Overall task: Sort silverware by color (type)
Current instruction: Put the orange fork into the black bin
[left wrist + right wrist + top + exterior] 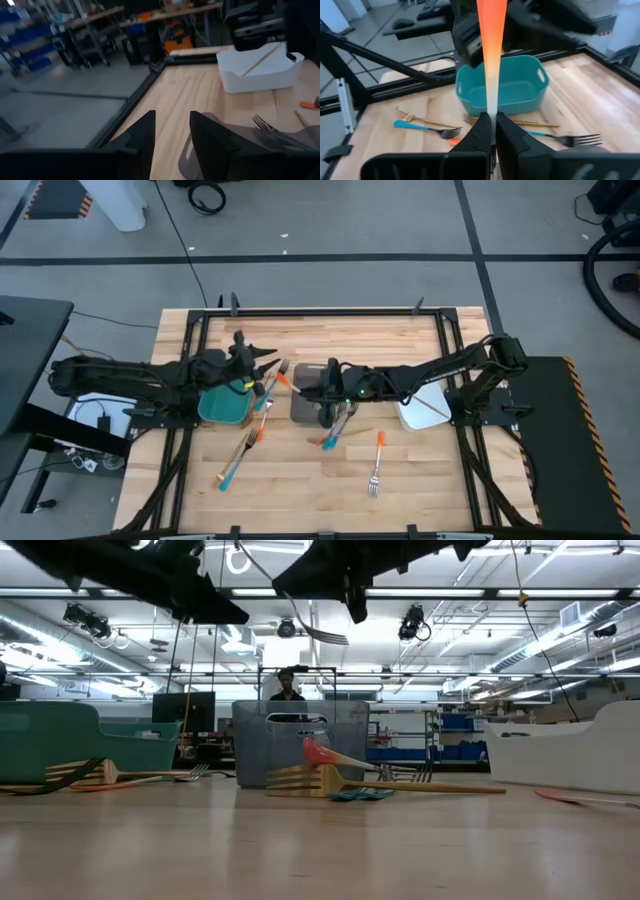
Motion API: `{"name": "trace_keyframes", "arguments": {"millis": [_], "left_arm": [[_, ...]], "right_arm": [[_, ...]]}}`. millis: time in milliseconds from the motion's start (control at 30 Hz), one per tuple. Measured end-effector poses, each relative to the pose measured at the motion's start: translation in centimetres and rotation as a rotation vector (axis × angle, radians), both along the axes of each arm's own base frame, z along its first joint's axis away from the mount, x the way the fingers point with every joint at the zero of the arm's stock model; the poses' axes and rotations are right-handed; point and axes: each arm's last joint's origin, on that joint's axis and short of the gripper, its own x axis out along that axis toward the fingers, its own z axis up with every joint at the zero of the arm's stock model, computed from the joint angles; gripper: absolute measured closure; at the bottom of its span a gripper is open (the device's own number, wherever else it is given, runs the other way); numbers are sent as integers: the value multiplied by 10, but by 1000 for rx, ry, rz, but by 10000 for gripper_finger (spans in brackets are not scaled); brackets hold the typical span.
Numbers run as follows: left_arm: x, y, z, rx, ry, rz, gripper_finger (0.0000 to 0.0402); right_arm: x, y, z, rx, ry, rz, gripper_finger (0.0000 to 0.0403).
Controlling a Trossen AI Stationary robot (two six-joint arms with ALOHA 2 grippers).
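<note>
so the right gripper (491,131) is clamped on an orange fork (491,45), handle pointing twd the teal tray (501,92) (left gripper (172,131) open, empty, hovers nearby).

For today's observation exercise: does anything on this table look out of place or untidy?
Yes. Several forks lie scattered at angles on the table outside the trays, and the right gripper holds an orange-handled utensil aloft.
</note>
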Motion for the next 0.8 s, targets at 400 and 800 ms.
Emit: {"name": "trace_keyframes", "arguments": {"millis": [400, 800], "left_arm": [[-19, 11, 4, 54, -24, 113, 271], [-26, 17, 4, 52, -1, 163, 271]], "right_arm": [[1, -26, 0, -138, 25, -96, 389], [9, -35, -18, -187, 68, -210, 389]]}}
